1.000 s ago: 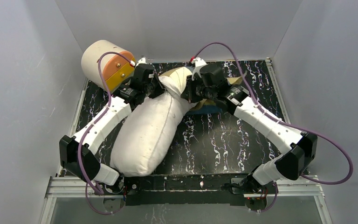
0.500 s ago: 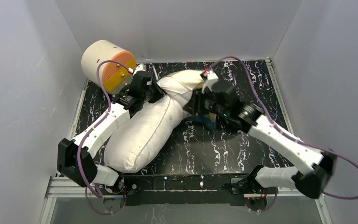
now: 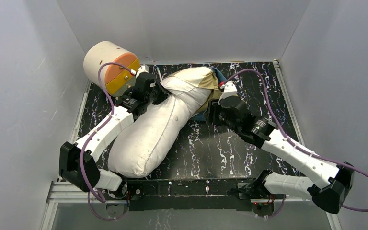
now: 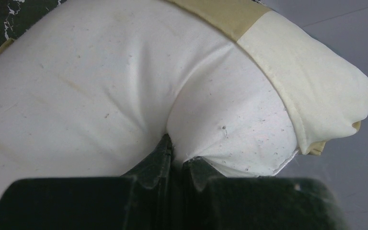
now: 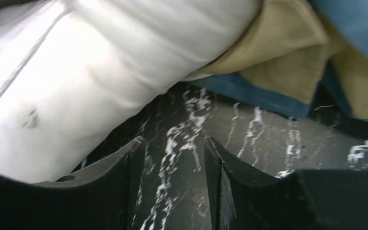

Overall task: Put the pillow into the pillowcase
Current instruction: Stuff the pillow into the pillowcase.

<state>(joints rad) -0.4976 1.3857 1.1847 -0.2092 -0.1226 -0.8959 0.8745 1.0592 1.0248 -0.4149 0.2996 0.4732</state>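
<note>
The white pillow [image 3: 155, 129] lies slanted from the near left to the far middle of the table. Its far end sits inside the pillowcase [image 3: 210, 81], whose cream and tan blocks wrap the tip while a blue block trails behind. My left gripper [image 3: 162, 91] is shut, pinching a fold of the pillow [image 4: 124, 81] just short of the pillowcase edge [image 4: 311, 91]; the pinch shows at the left gripper [image 4: 179, 151]. My right gripper [image 3: 212, 112] hangs open over bare table, apart from the pillow [image 5: 76, 72] and the pillowcase [image 5: 278, 52]; nothing lies within the right gripper [image 5: 173, 141].
A cream cylinder with an orange end [image 3: 110, 64] stands at the back left, close to my left wrist. Grey walls enclose the black marbled table [image 3: 230, 153] on three sides.
My right gripper has opened, let go at the pillow's far end and pulled back toward the near right. The pillowcase now sits further over the pillow's tip. The left grip is unchanged.
</note>
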